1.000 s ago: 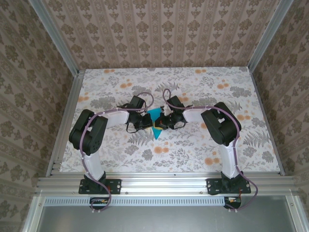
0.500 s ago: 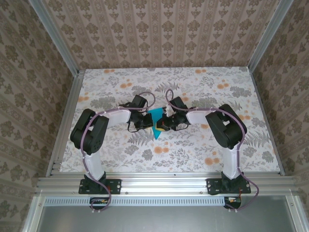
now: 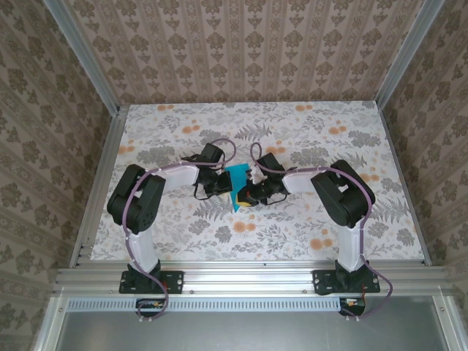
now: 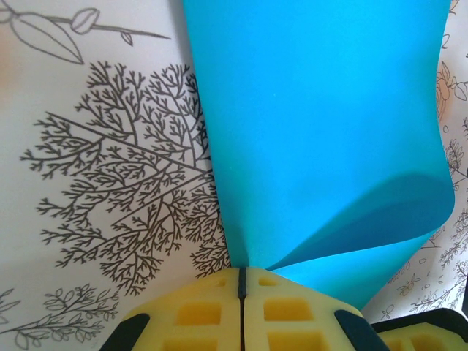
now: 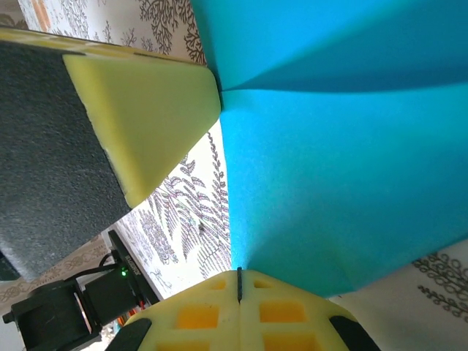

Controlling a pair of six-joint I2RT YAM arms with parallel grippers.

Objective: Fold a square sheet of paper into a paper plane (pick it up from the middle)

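Left gripper (image 4: 241, 281) has its two yellow pads (image 4: 197, 314) pressed flat together, with only a thin dark seam between them. The teal-blue sheet of paper (image 4: 322, 131) comes straight out of that seam, so the jaws are clamped on an edge of the sheet. Ahead of the fingertips the paper fans out wide. To the right of the tips it curls over in a soft bend, with a darker, shaded layer under the curl. To the left of the tips lies the table (image 4: 110, 183), white with grey printed branches and leaves.

Right gripper (image 5: 239, 281) is closed in the same way, pads together, with the sheet of paper (image 5: 351, 161) rising from the seam between them. Ahead of its tips a fold line runs off to the right, with a darker panel beyond it. Ahead and to the left of its tips, the left gripper's yellow pad (image 5: 146, 124) meets the paper where that fold line begins, its black finger body behind it.

From above, the left gripper (image 3: 225, 186) and the right gripper (image 3: 245, 196) point toward each other near the middle of the table (image 3: 307, 227). The sheet of paper (image 3: 236, 176) sits between their tips as a small teal patch. I cannot tell whether it touches the table.
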